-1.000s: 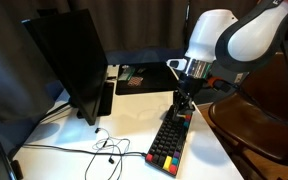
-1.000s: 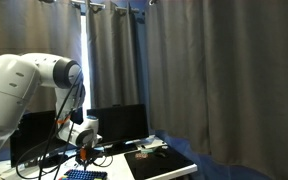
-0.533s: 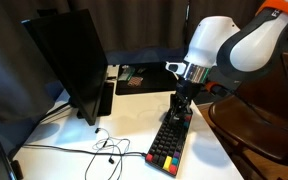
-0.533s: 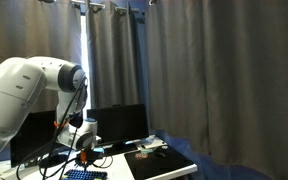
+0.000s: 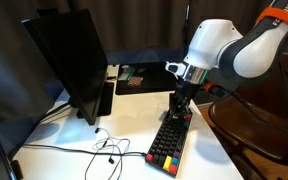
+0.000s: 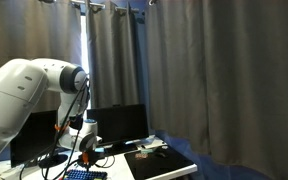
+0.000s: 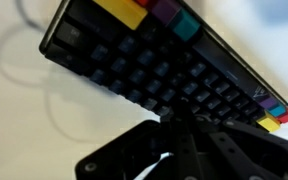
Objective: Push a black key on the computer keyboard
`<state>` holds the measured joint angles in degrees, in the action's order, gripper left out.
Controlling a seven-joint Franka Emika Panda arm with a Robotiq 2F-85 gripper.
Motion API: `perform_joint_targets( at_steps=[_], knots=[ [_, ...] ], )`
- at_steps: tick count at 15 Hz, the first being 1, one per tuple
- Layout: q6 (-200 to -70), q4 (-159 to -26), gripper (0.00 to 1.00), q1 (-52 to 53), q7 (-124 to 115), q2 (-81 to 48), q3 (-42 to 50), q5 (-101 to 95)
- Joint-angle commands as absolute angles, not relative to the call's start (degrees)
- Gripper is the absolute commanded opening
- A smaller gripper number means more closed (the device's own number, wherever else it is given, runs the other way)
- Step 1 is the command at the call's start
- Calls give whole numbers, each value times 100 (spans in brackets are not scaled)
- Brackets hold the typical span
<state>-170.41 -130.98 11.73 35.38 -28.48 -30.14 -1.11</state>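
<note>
Nothing bin-like to report. The closest is a flat dark mat (image 5: 136,76) at the back of the white tabletop (image 5: 124,118). It has a few small bits on it in both exterior views, too small to ID.

The compact black computer keyboard (image 5: 170,140) lies flat on the table's right part in an exterior view. It runs lengthwise from near the front edge toward the back, w/ a strip of red, yellow & other coloured keys at its near end. It sits well apart from the black flat-screen monitor (image 5: 69,60), w/ thin black cables (image 5: 104,150) looped on the table btwn them.

The Robotiq gripper (image 5: 181,110) hangs off the white Panda arm (image 5: 219,45), pointing down over the keyboard's far half. Its tip is right at key level, but I can't tell for sure if it's touching.

Wrist view: the keyboard (image 7: 154,70) fills the frame on a diagonal, w/ black keys in the mid rows. Yellow, purple & teal caps run along the upper edge, and more coloured caps sit at the right corner. The gripper (image 7: 178,122) comes in from the bottom, fingers drawn together into one narrow tip w/ nothing btwn them. The tip sits over the black keys near the keyboard's lower edge. The pic is blurry, so I can't say which key.

Dark grey curtains (image 6: 194,70) hang behind the setup.
</note>
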Motion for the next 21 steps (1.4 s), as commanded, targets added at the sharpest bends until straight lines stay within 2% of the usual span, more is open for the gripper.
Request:
perform_joint_targets(
  at_steps=[1, 21],
  knots=[
    [-17146, -12988, 0, 1243, 3223, -2968, -2904, -489],
    [-17227, -12783, 0, 1551, 2614, -3183, -2535, -1137]
  ],
)
